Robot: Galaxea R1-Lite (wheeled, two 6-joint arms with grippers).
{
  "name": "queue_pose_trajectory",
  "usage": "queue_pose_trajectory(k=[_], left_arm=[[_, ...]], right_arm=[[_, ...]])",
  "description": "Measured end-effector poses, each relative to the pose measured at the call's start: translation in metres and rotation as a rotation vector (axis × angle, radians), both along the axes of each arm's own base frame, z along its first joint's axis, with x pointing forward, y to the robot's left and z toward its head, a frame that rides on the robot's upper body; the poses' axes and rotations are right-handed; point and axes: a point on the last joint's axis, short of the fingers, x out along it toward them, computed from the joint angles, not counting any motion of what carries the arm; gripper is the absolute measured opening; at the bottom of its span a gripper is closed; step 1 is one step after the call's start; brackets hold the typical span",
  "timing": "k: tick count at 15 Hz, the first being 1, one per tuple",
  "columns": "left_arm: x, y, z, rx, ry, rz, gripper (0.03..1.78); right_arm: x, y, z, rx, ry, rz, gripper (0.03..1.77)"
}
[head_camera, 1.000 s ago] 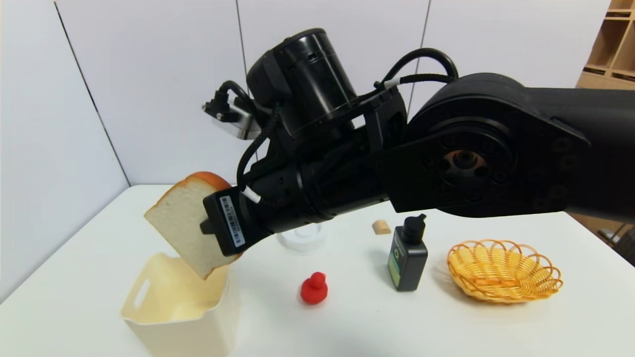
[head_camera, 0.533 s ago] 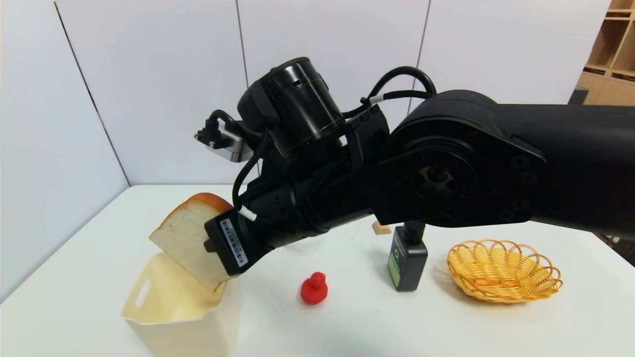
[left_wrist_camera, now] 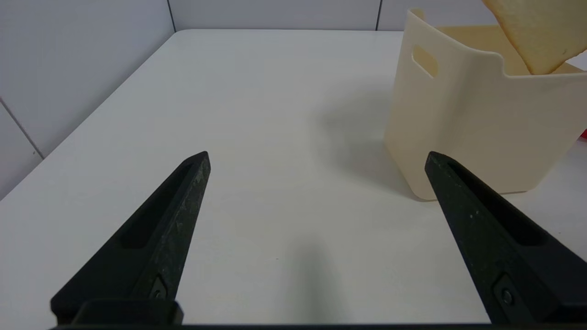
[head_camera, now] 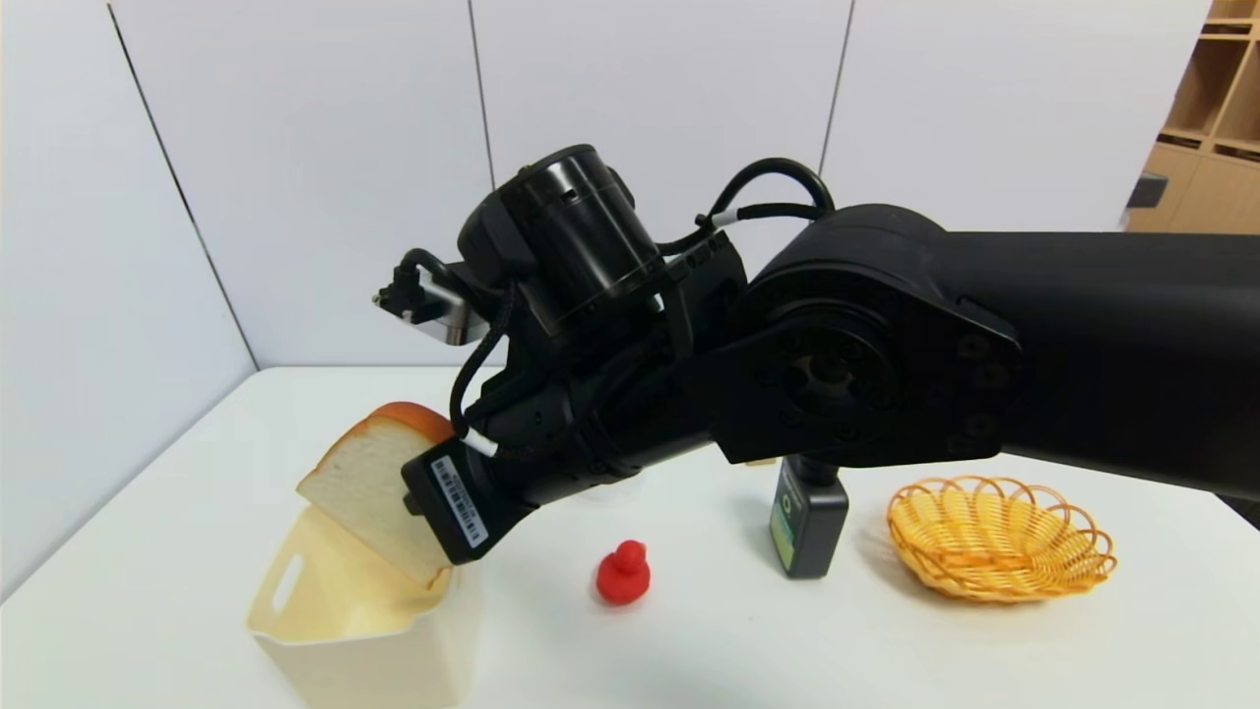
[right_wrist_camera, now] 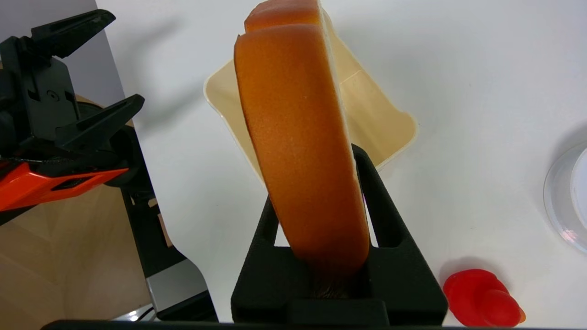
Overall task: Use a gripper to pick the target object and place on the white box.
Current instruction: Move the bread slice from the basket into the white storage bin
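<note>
Nearest, off the table's edge, the left gripper [left_wrist_camera: 317, 153] waits idle with its fingers spread around nothing, which leaves the work to the other arm.

The cream-white plastic bin [head_camera: 374, 670] stands upright on the white table [head_camera: 551, 650], mouth up, so a thing can be let down into it from above. Over that mouth the right gripper [right_wrist_camera: 314, 172] pinches the thick slice of toast bread [head_camera: 369, 483], one finger against each broad face and the orange-brown crust between them. That hold probably suits a soft, wide slice, since it spreads the squeeze over the crumb rather than one edge.

The slice is tilted, its lower corner inside the bin's opening and much of it above the rim — likely a way to get so broad a piece in. Whether the corner touches the inner wall cannot be told. The step in hand seems to be the lowering; a little more depth before the fingers part would make it less likely that the slice tips over the rim or catches on it.

The red toy duck [head_camera: 623, 573] sits beside the bin, apart from it. Farther along are the woven basket [head_camera: 999, 542] and the black bottle [head_camera: 809, 522] — both clear of the bin's mouth.
</note>
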Motion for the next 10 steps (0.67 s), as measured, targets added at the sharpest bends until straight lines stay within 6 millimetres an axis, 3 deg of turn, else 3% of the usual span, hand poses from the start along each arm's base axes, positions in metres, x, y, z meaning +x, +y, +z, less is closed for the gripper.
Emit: queue_pose_trajectory(k=[1,6,10], left_arm=[[0.0,0.0,0.0,0.0,0.0,0.0,1.69],[0.0,0.0,0.0,0.0,0.0,0.0,1.69],[0.0,0.0,0.0,0.0,0.0,0.0,1.69]], right_arm=[[0.0004,0.0005,-0.0009,-0.002,0.0,-0.001,0.34],[0.0014,0.0011,-0.0032,-0.008,0.003,0.001,0.99],[0.0015,0.0011,-0.0032,-0.015,-0.022,0.017,1.28]])
